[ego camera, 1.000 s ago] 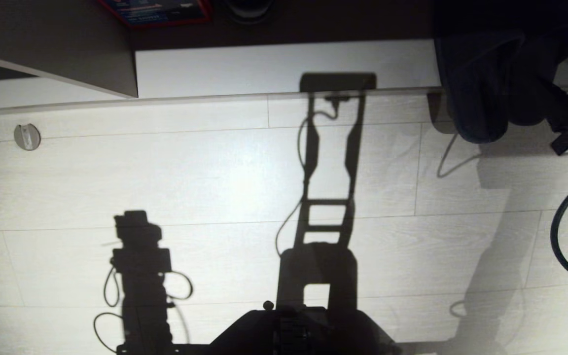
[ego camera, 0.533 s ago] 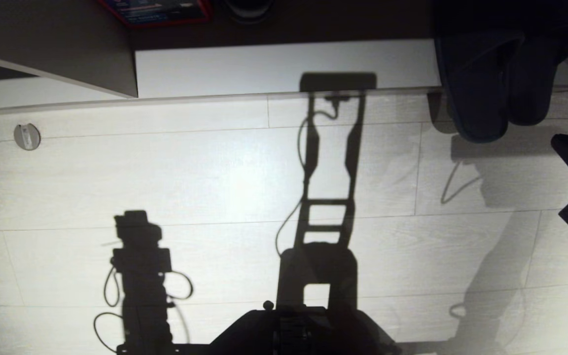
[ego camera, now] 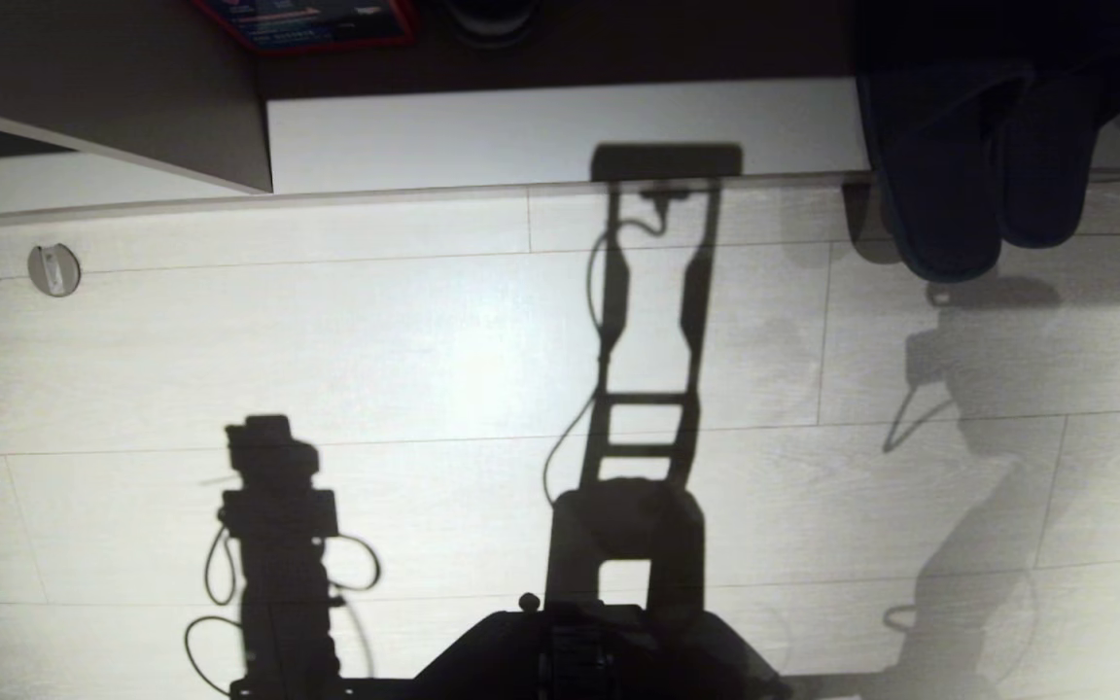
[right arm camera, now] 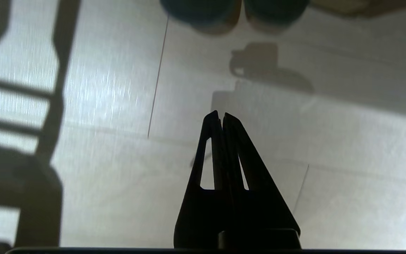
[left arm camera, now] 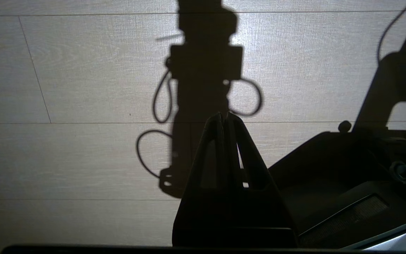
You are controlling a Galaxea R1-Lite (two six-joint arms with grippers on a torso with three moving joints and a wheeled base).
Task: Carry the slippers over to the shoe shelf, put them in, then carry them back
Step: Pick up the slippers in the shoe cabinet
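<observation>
step: slippers (ego camera: 968,165) shelved, upper right | my right gripper (right arm camera: 221,114) clenched, empty (pulled clear) | next: withdraw the arm

The floor (ego camera: 404,350) is pale wood-grain plank, with thin seams running across it and a bright patch of light near the middle. At ten o'clock on it lies a small round grey disc (ego camera: 52,269) with a raised bar across its face. At about eleven o'clock a grey slanted panel (ego camera: 103,87) reaches down to a corner. At twelve o'clock a white board (ego camera: 560,131) runs along the planks, dark recess behind it. In that recess, near eleven o'clock, sits a red-edged blue box (ego camera: 312,21), cut off by the frame, beside a dark round object (ego camera: 490,15).
</observation>
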